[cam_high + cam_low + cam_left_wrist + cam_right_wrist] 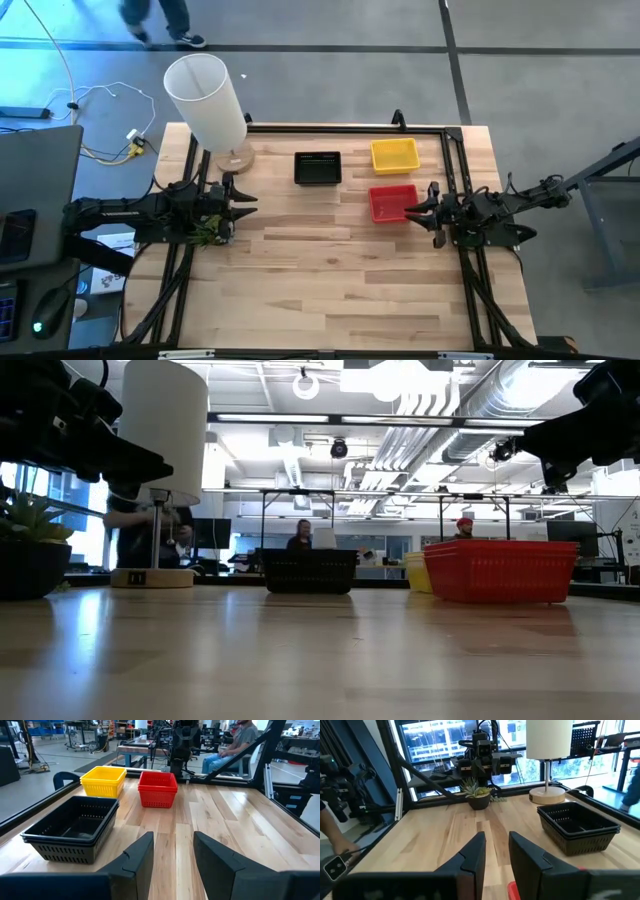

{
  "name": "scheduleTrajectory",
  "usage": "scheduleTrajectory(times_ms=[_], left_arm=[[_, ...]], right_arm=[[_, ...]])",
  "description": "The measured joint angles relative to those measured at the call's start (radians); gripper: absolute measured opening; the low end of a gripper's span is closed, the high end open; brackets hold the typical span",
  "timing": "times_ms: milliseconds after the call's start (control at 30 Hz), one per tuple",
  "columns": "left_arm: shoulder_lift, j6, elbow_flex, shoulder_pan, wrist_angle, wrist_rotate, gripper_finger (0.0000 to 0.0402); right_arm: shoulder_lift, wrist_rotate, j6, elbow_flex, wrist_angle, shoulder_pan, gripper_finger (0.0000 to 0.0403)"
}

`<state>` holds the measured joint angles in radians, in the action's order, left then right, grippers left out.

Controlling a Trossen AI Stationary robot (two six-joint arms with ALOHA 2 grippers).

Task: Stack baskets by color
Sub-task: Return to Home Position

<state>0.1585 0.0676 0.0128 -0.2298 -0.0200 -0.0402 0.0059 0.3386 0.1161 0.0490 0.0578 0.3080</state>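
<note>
Three groups of baskets rest on their bottoms on the wooden table. A black basket sits at the far middle and shows two nested rims. A yellow basket stands to its right, and a red basket is nearer than the yellow one. My left gripper hovers open at the table's left side, pointing level at the baskets. My right gripper hovers nearly shut at the right, just beside the red basket's right edge and above it. Nothing is between either pair of fingers.
A tall white cylinder lamp stands on a round wooden base at the far left. A small potted plant sits by the left arm. Bare wood fills the near half of the table. People sit in the room beyond.
</note>
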Motion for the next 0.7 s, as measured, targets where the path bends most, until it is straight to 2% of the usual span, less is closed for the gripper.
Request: scheduleTrajectory(times_ms=[700], left_arm=[[0.0, 0.0, 0.0, 0.0, 0.0, 0.0, 0.0129]], right_arm=[[0.0, -0.001, 0.015, 0.0, 0.001, 0.0, 0.0075]])
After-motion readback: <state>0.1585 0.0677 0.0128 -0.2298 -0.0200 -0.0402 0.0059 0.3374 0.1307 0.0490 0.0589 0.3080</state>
